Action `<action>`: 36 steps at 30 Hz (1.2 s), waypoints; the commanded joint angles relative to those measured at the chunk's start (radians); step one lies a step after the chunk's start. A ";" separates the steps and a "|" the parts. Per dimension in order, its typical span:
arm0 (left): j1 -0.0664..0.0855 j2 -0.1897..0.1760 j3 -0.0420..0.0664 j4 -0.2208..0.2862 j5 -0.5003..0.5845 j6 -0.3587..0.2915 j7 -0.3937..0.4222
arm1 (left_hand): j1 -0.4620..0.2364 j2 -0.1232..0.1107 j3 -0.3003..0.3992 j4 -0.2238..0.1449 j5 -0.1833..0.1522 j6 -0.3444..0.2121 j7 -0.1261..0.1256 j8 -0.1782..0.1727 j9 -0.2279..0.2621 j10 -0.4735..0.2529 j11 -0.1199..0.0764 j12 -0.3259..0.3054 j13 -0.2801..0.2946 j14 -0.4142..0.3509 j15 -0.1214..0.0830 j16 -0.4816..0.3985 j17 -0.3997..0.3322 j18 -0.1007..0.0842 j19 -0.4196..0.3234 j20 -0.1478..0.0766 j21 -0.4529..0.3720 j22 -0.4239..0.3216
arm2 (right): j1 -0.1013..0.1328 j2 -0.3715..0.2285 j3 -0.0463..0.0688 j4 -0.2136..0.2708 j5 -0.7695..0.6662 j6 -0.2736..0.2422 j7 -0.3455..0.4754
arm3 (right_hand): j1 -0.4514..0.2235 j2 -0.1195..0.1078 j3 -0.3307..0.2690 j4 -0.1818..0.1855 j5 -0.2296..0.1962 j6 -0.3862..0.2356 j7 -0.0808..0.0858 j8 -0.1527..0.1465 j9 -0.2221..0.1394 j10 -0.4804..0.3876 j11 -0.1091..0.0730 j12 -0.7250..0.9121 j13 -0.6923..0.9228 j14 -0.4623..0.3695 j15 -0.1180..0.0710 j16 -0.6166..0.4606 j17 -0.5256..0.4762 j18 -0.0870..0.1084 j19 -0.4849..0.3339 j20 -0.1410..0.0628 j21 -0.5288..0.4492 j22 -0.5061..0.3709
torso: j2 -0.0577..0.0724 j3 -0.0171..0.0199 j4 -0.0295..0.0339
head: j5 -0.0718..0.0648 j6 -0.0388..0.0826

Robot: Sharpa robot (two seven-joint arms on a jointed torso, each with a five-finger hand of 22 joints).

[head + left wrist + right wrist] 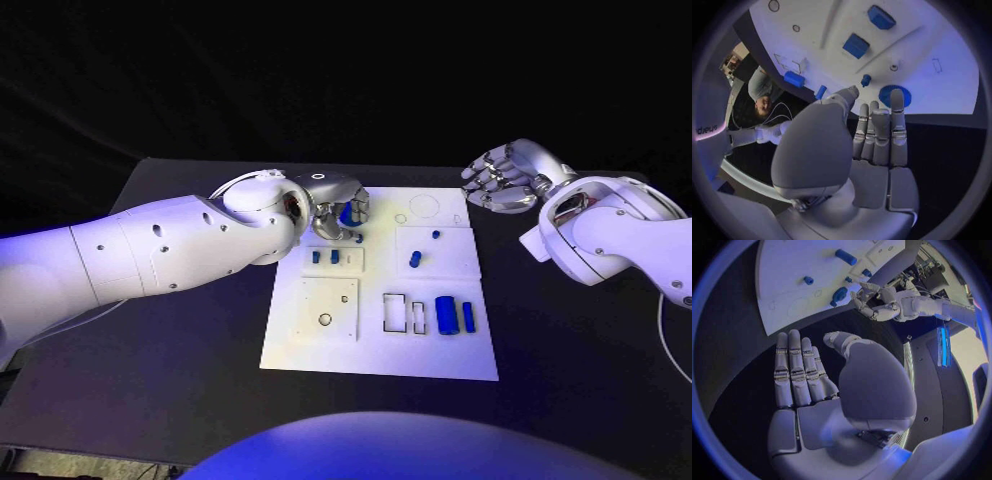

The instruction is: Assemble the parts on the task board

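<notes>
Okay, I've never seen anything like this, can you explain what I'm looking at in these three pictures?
It is a robot with two white arms ending in silver hands, at a black table. The square picture looks down from its head; the round ones come from cameras at each wrist. In the middle lies a white task board with small blue parts on it. The left hand hovers over the board's far end, above a round blue part. The right hand waits off the board's far right corner, open, flat and holding nothing.

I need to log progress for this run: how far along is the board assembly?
Early, it seems. Some small blue pegs look seated. The left hand hovers over a round blue part at the task board's far edge, fingers open. Two blue bars lie loose; the right hand waits empty.
</notes>
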 commanded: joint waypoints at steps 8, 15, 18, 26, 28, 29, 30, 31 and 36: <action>0.000 0.038 -0.001 -0.035 -0.099 0.125 0.012 | -0.007 0.004 -0.005 -0.008 0.018 0.012 0.006 -0.016 -0.002 0.009 -0.001 -0.013 -0.017 0.034 -0.003 0.051 0.038 0.016 0.013 -0.001 0.022 0.029 | -0.001 0.002 0.000 0.002 -0.004 -0.003 0.010 | 0.000 0.001 -0.001 0.002 0.007 -0.007 0.002 0.000 -0.002 -0.006 0.000 -0.004 -0.001 -0.009 0.000 -0.003 -0.001 0.012 -0.003 0.006 -0.003 -0.001 | 0.000 0.0005 0.0008 | -0.003 0.001; 0.001 0.055 0.000 -0.050 -0.100 0.146 0.004 | -0.008 0.009 0.000 -0.010 0.025 0.016 0.008 -0.022 -0.002 0.015 0.000 -0.018 -0.024 0.043 -0.003 0.067 0.049 0.016 0.015 -0.002 0.030 0.041 | -0.001 0.003 0.000 0.002 -0.004 -0.002 0.009 | 0.000 0.001 -0.001 0.002 0.007 -0.007 0.002 0.000 -0.002 -0.006 0.000 -0.004 -0.001 -0.009 0.000 -0.003 -0.001 0.012 -0.003 0.006 -0.003 -0.001 | -0.001 0.0008 -0.0001 | -0.005 -0.001; 0.001 0.060 0.000 -0.055 -0.094 0.160 0.001 | -0.009 0.014 0.003 -0.010 0.026 0.023 0.012 -0.022 -0.002 0.017 0.001 -0.021 -0.027 0.044 -0.001 0.072 0.049 0.015 0.015 -0.001 0.033 0.047 | -0.001 0.003 0.000 0.003 -0.004 -0.002 0.009 | 0.000 0.001 -0.001 0.002 0.007 -0.007 0.002 0.000 -0.002 -0.006 0.000 -0.004 -0.001 -0.009 0.000 -0.003 -0.001 0.012 -0.003 0.006 -0.003 -0.001 | -0.001 0.0007 0.0004 | -0.006 -0.002; 0.001 0.073 0.000 -0.065 -0.080 0.172 0.004 | -0.001 0.032 0.029 -0.023 0.029 0.056 0.015 -0.030 0.000 0.059 -0.001 -0.020 -0.038 0.084 0.002 0.128 0.105 0.015 0.019 0.001 0.055 0.081 | -0.001 0.002 0.000 0.004 -0.004 -0.001 0.007 | 0.000 0.001 -0.001 0.002 0.007 -0.007 0.002 0.000 -0.002 -0.006 0.000 -0.004 -0.001 -0.009 0.000 -0.003 -0.001 0.012 -0.003 0.006 -0.003 -0.001 | 0.000 0.0011 0.0011 | -0.008 -0.002; 0.001 0.075 0.000 -0.066 -0.077 0.169 0.005 | 0.002 0.037 0.039 -0.028 0.024 0.063 0.015 -0.033 0.000 0.070 -0.003 -0.021 -0.042 0.091 0.001 0.138 0.113 0.013 0.025 0.001 0.073 0.094 | -0.001 0.002 0.000 0.005 -0.004 0.000 0.007 | 0.000 0.001 -0.001 0.002 0.007 -0.007 0.002 0.000 -0.002 -0.006 0.000 -0.004 -0.001 -0.009 0.000 -0.003 -0.001 0.012 -0.003 0.006 -0.003 -0.001 | 0.000 0.0005 0.0010 | -0.009 -0.002; 0.001 0.076 0.000 -0.067 -0.076 0.168 0.005 | 0.004 0.040 0.046 -0.033 0.020 0.067 0.015 -0.036 -0.001 0.076 -0.004 -0.023 -0.044 0.096 0.001 0.145 0.119 0.012 0.029 0.000 0.085 0.103 | -0.001 0.002 0.000 0.005 -0.004 0.000 0.007 | 0.001 0.001 -0.001 0.002 0.010 -0.007 0.002 0.000 -0.002 -0.007 0.000 -0.003 -0.002 -0.009 0.000 -0.005 -0.001 0.012 -0.004 0.006 -0.003 -0.004 | 0.000 0.0005 0.0008 | -0.009 -0.002; 0.001 0.077 0.000 -0.067 -0.075 0.167 0.004 | 0.005 0.043 0.051 -0.036 0.017 0.070 0.015 -0.038 -0.001 0.082 -0.005 -0.025 -0.046 0.101 -0.001 0.152 0.126 0.011 0.035 0.000 0.099 0.111 | -0.001 0.002 0.000 0.005 -0.004 0.000 0.006 | 0.001 0.001 -0.001 0.002 0.010 -0.007 0.002 0.000 -0.002 -0.007 0.000 -0.003 -0.002 -0.009 0.000 -0.005 -0.001 0.012 -0.004 0.006 -0.003 -0.004 | 0.000 0.0004 0.0008 | -0.009 -0.002; 0.001 0.078 0.000 -0.068 -0.075 0.167 0.003 | 0.005 0.044 0.052 -0.036 0.016 0.072 0.015 -0.039 -0.001 0.084 -0.005 -0.025 -0.047 0.101 -0.001 0.153 0.127 0.011 0.035 0.000 0.101 0.113 | -0.001 0.002 0.000 0.005 -0.004 0.000 0.006 | 0.001 0.001 -0.001 0.002 0.010 -0.007 0.002 0.000 -0.002 -0.007 0.000 -0.003 -0.002 -0.009 0.000 -0.005 -0.001 0.012 -0.004 0.006 -0.003 -0.004 | -0.001 0.0002 0.0009 | -0.009 -0.002; 0.001 0.083 0.000 -0.076 -0.073 0.167 -0.003 | 0.004 0.054 0.069 -0.046 0.000 0.080 0.017 -0.048 -0.001 0.096 -0.004 -0.035 -0.055 0.111 0.004 0.167 0.136 0.007 0.043 0.002 0.127 0.135 | -0.001 0.002 0.000 0.006 -0.004 0.000 0.006 | 0.001 0.001 -0.001 0.002 0.010 -0.007 0.002 0.000 -0.002 -0.007 0.000 -0.003 -0.002 -0.009 0.000 -0.005 -0.001 0.012 -0.004 0.006 -0.003 -0.004 | -0.001 0.0001 0.0010 | -0.010 -0.002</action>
